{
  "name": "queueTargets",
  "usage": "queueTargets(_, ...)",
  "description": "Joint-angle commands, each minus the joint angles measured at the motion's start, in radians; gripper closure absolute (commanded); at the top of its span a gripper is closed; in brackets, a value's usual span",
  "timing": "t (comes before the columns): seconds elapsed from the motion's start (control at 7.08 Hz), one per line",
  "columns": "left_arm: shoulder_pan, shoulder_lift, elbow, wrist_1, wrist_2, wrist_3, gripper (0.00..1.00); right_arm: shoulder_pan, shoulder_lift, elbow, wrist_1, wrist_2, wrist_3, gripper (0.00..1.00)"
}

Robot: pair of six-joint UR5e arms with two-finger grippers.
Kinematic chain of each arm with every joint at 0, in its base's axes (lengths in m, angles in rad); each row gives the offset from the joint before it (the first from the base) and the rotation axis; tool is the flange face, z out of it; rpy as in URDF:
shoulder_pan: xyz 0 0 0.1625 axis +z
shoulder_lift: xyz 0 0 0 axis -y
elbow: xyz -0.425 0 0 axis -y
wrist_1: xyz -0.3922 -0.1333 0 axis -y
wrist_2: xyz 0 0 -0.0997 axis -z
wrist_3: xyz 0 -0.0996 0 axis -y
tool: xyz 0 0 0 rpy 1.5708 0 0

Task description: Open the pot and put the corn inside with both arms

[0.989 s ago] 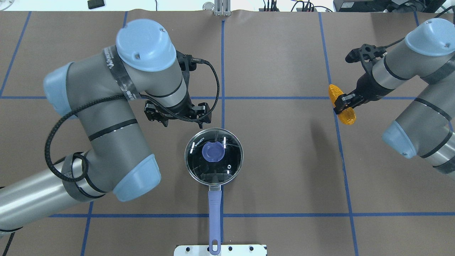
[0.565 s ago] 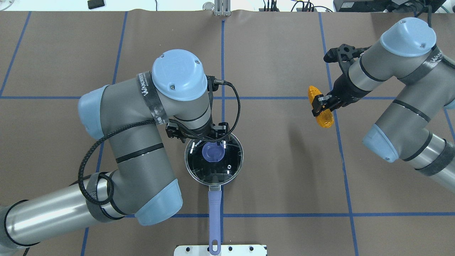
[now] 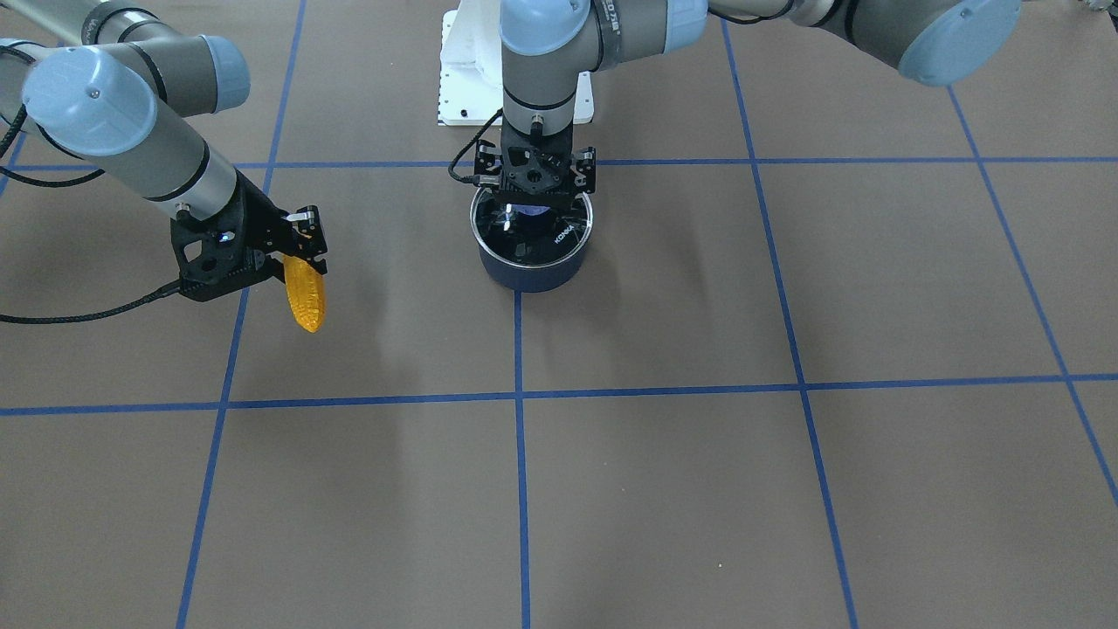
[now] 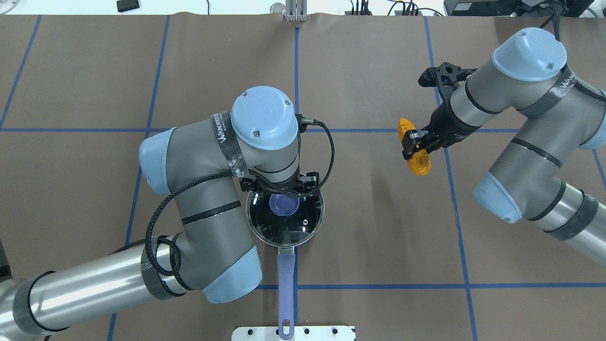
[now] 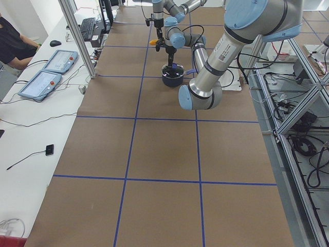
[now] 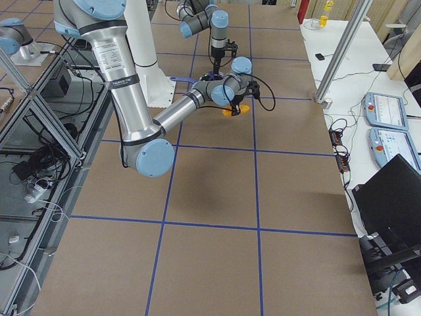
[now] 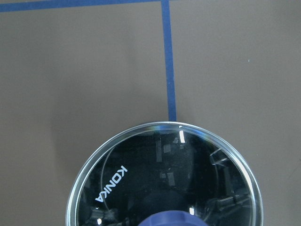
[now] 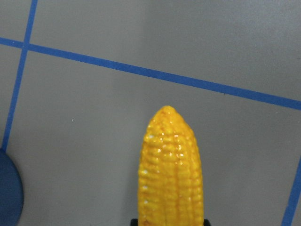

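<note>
While the right hand (image 4: 412, 144) holds the light yellow corn cob (image 4: 419, 163) right of the navy saucepan (image 3: 530, 273), the left hand (image 4: 280, 192) hangs wide over the blue knob (image 4: 283, 205), the natural hold on the fragile glass lid (image 7: 141, 188).

You can read white "KONKA" lettering on the round clear glass lid (image 7: 111, 184) with the blue knob. The black strap (image 4: 226, 142) around the grey left arm (image 4: 199, 156) has white print starting "WAN"; the rest is too blurry.
</note>
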Motion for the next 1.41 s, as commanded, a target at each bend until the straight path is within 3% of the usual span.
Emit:
queueTargets(0.0, 0.001, 0.001, 0.002, -0.004, -0.001, -0.003, 0.25, -0.003, 0.001, 0.003, 0.001, 0.000, 0.003, 0.61)
queueTargets(0.14, 0.001, 0.001, -0.001, -0.004, 0.000, -0.005, 0.37, -0.006, 0.001, 0.006, 0.000, 0.000, 0.003, 0.61)
queueTargets(0.42, 0.001, 0.006, -0.010, -0.001, -0.006, -0.005, 0.43, -0.048, 0.002, 0.022, 0.000, -0.017, 0.009, 0.61)
queueTargets(0.85, -0.060, 0.021, -0.091, 0.022, -0.038, 0.015, 0.44, -0.178, 0.078, 0.047, 0.000, -0.086, 0.154, 0.60)
queueTargets(1.27, -0.224, 0.124, -0.153, 0.024, -0.130, 0.185, 0.44, -0.313, 0.207, 0.046, -0.026, -0.174, 0.273, 0.60)
